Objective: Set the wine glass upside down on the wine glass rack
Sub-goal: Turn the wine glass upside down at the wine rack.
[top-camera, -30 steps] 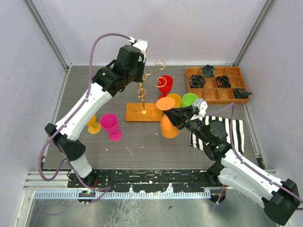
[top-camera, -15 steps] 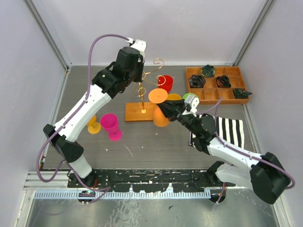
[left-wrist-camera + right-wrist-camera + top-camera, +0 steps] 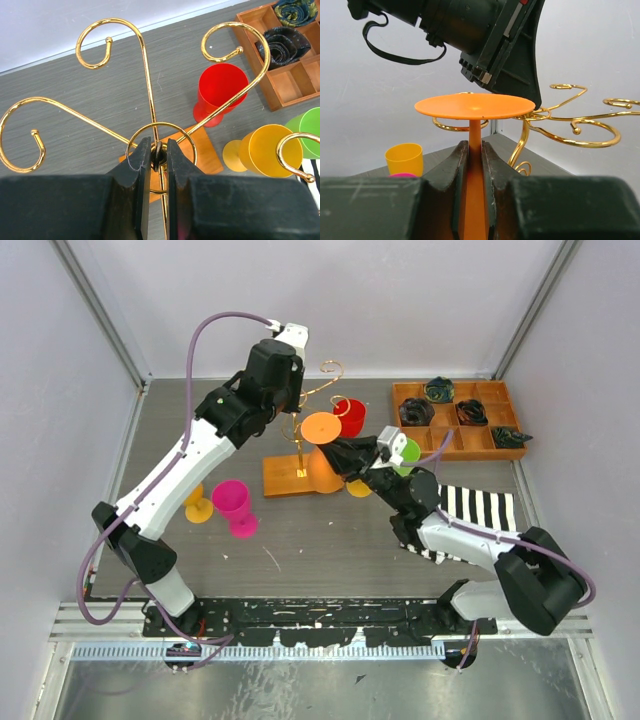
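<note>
I am looking down at a dark grey table (image 3: 300, 540) boxed in by pale walls, with the wine glass rack (image 3: 285, 478) standing near the middle on its wooden base. The left gripper (image 3: 159, 155) is pressing its jaws together on the hub at the top of the rack's post, where the gold scroll arms branch out, so I am reading it as steadying the stand.

The right gripper (image 3: 475, 150) is pinching the stem of the orange wine glass (image 3: 475, 106). The glass is already inverted, with its long axis upright, the flat foot on top and the bowl hanging below the jaws.

From above, the foot is sitting just beside the post at about 4 o'clock. In the right wrist view, the scroll arms are curling out at 3 o'clock from the stem. They are lying just under the level of the foot, with one gold loop showing directly beneath it.

That height is what I am judging the next move on: the stem has to slide sideways into a curl so the foot catches above the wire. I cannot tell whether the stem is already inside a loop. The right arm is the one carrying the glass.
</note>
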